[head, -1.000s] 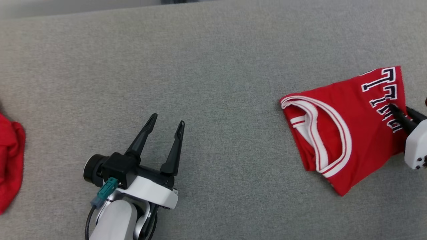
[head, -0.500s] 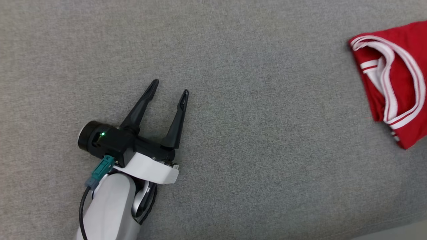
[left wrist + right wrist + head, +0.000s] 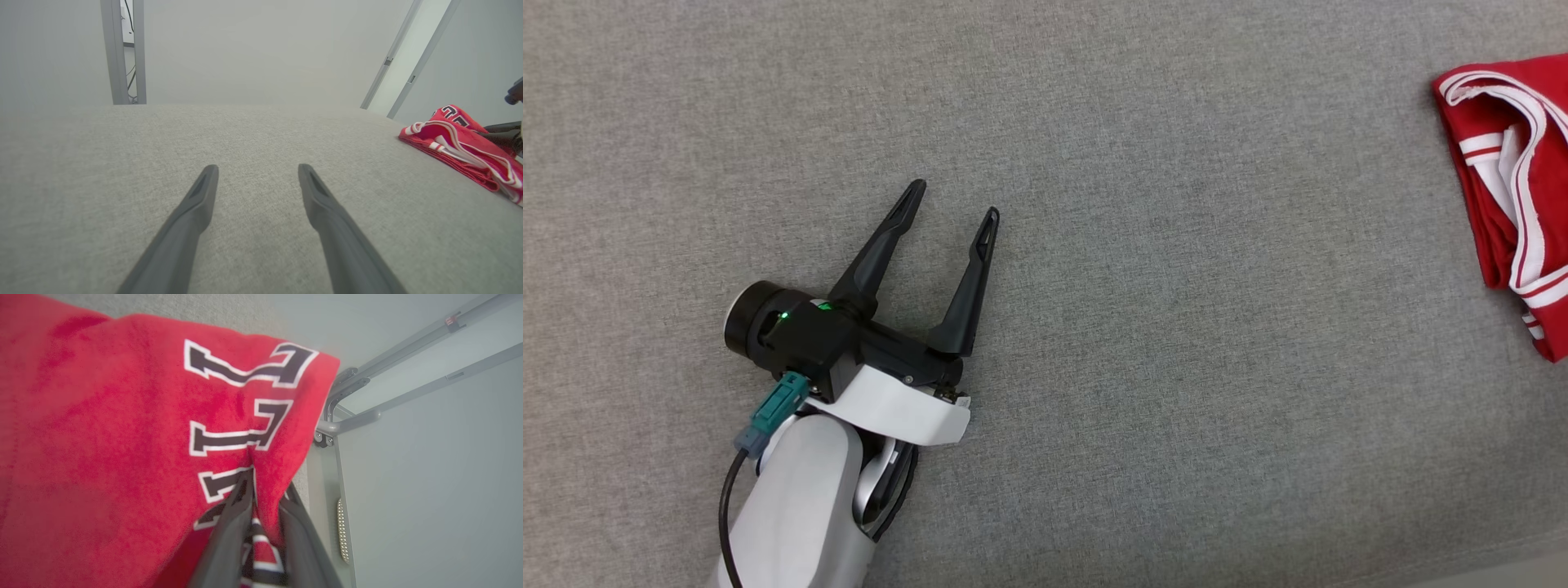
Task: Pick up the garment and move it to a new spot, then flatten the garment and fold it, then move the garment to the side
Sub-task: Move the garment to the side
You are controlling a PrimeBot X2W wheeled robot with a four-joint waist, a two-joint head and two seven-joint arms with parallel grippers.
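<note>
Red garment [image 3: 102,416] pinched in right tool [image 3: 267,484]; left tool [image 3: 954,200] stands spread wide.

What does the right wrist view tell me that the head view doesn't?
Right wrist view: the right hand shut on a fold of the jersey, right by its black lettering, with a metal frame beyond the edge.
Head view: the left hand, open and holding nothing, well apart from the jersey across the grey surface.
Both: the red jersey and the grey surface.
</note>
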